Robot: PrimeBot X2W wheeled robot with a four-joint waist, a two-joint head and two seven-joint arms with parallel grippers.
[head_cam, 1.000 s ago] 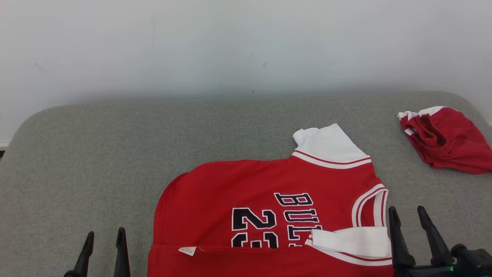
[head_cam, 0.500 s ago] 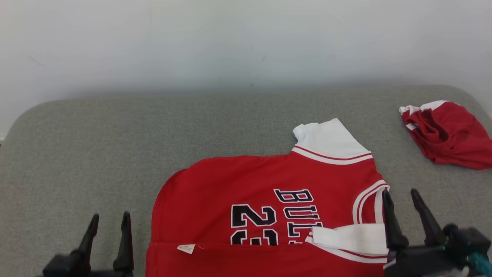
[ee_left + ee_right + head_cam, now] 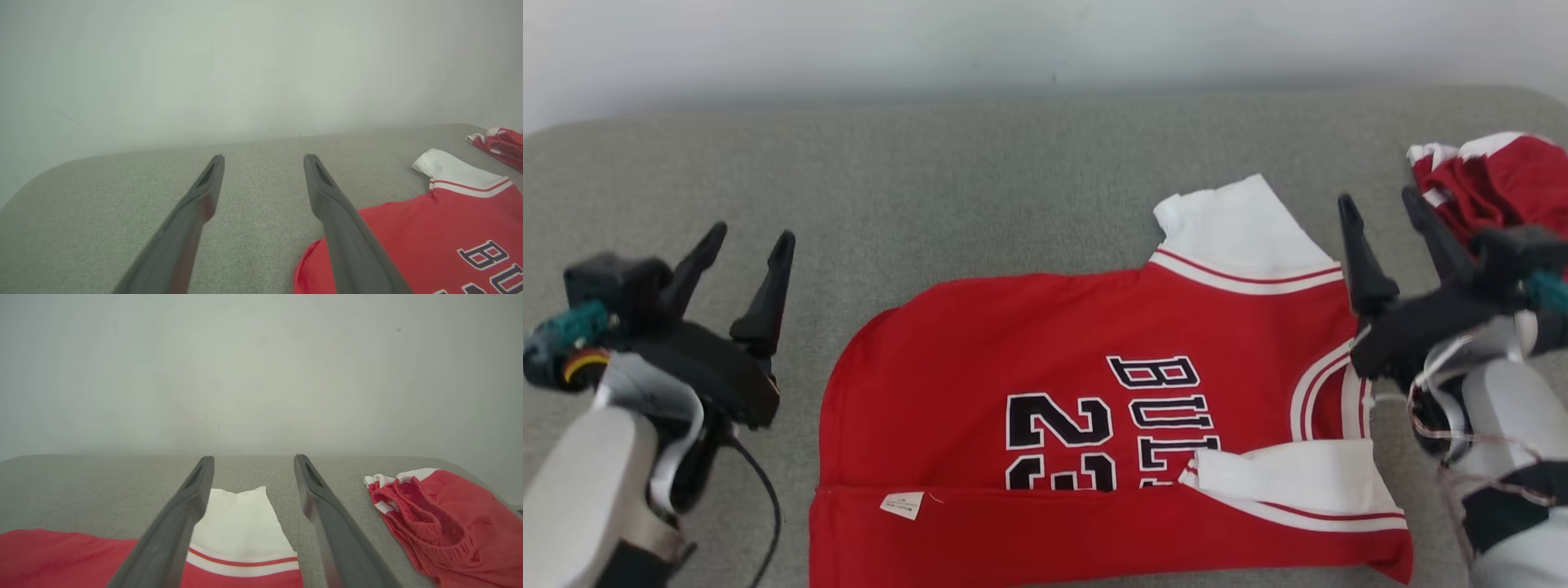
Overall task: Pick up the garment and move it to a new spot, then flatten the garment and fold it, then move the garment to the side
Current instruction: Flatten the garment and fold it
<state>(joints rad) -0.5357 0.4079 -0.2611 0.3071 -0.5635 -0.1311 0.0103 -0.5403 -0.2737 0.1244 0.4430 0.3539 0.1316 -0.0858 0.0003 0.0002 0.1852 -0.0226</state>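
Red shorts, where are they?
Head view: the shorts lie crumpled at the far right of the grey cushion, right of the jersey.

A pale, bare wall (image 3: 849, 41) is running across the top of the frame, faintly scuffed. Below it, a grey fabric-covered table (image 3: 980, 180) with rounded corners is lying in soft, even light.
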